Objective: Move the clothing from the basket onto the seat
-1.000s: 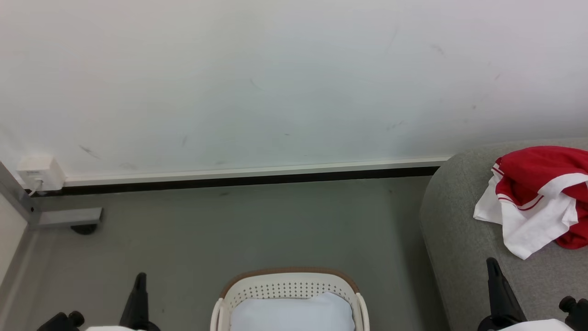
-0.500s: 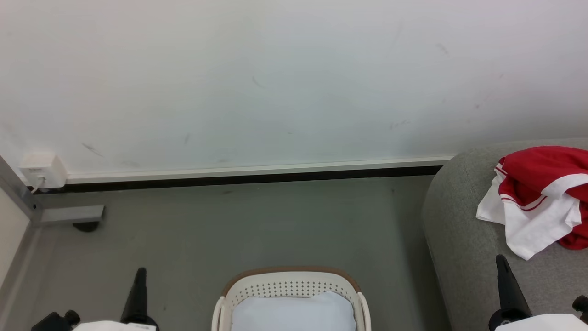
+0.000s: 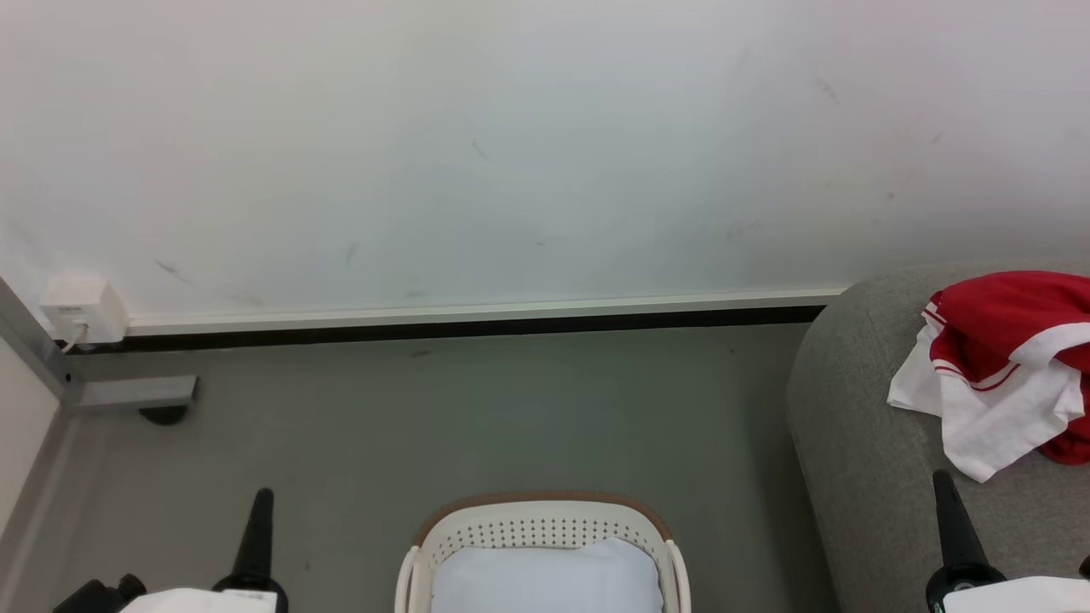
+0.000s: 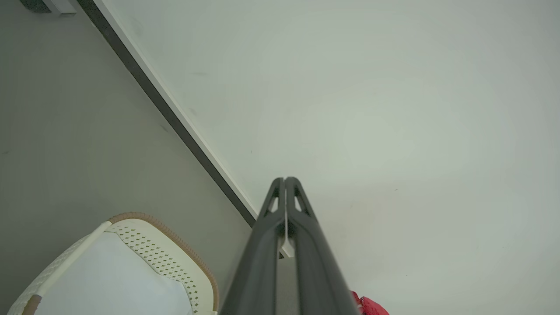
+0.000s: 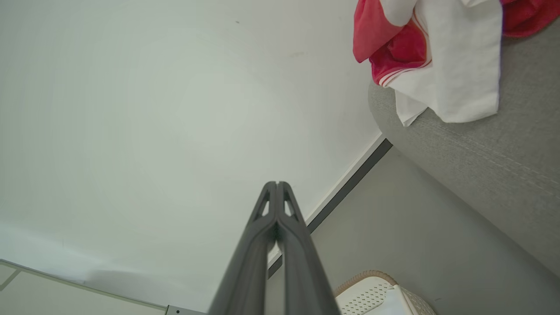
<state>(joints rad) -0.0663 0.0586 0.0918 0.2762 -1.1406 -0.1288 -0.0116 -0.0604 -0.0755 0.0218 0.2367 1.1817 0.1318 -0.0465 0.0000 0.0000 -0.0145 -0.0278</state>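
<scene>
Since the clothing [image 3: 1009, 340] already lay bunched on the seat [image 3: 860, 443], well apart from the basket [image 3: 536, 535], the transfer looked done; the visible part of the basket showed a pale pad [image 3: 545, 579]. Left gripper [image 3: 263, 498] and right gripper [image 3: 943, 481] were both fully closed and empty, the right near the cloth but not touching. Versus a second back, the right gripper sat further right and the camera had drifted slightly. The clothing's shape was unchanged.
</scene>
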